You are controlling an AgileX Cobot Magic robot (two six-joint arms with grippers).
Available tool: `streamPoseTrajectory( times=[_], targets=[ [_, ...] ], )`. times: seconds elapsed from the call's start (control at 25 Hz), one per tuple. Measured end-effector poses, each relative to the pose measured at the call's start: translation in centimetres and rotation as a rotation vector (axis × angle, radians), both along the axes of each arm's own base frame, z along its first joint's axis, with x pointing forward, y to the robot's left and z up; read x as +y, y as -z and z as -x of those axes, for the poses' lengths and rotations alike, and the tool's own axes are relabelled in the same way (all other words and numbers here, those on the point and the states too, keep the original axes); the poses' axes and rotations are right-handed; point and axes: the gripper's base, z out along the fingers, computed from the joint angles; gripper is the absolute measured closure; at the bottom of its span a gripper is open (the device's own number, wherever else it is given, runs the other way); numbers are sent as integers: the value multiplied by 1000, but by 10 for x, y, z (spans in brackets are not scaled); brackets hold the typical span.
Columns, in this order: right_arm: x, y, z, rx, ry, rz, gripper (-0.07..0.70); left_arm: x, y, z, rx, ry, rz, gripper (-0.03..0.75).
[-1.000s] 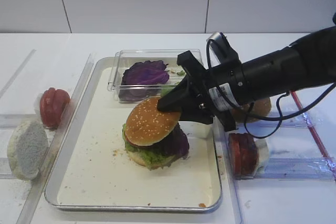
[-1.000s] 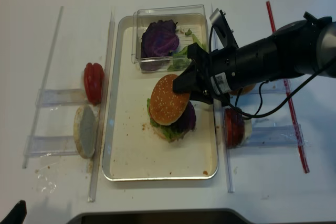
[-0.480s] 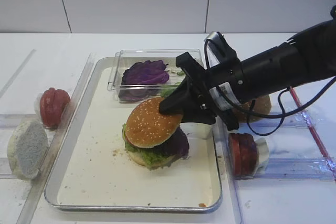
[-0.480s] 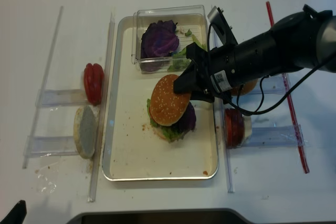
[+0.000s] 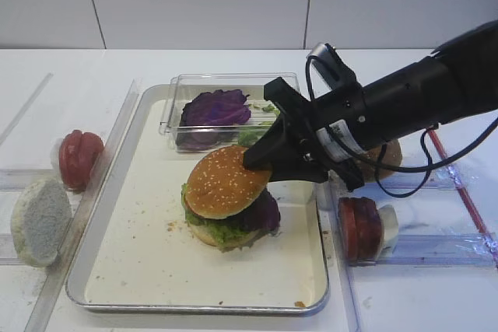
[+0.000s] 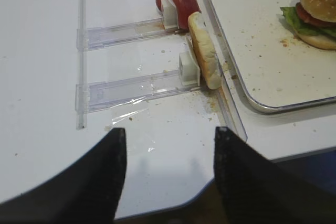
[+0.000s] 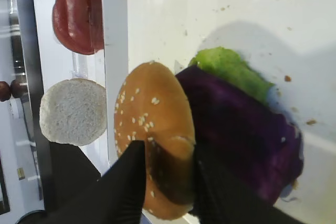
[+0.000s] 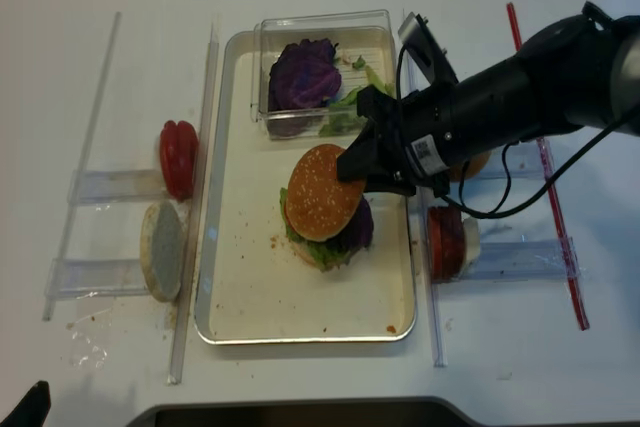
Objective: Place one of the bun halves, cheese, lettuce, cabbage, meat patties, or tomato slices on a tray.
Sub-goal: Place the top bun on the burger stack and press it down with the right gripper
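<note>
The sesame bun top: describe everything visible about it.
The bun top is a domed, golden-brown half, evenly speckled with pale sesame seeds, its crust smooth and glossy. It sits tilted over the stack on the tray, with purple cabbage and lettuce showing below its edge. The right pincer is shut on its rim nearest the arm: in the wrist view two black fingers clamp that edge from both faces. Whether the bun already rests on the stack cannot be told.

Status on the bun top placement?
Right gripper shut on the sesame bun top, tilted over the stack on the tray. Left gripper open, idle off-tray. Nothing in the way.
</note>
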Motion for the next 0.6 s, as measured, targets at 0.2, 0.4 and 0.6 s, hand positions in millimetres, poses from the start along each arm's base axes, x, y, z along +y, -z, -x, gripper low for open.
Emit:
streamPoseTrajectory(
  times=[0.2, 0.4, 0.6],
  targets=[
    [-2, -5, 2, -10, -8, 34, 365, 0, 0, 0, 0, 0, 0, 357],
    [-4, -14, -1, -18, -26, 89, 365, 0, 0, 0, 0, 0, 0, 357],
    [-7, -31, -2, -48, -40, 154, 365, 0, 0, 0, 0, 0, 0, 357]
  ],
)
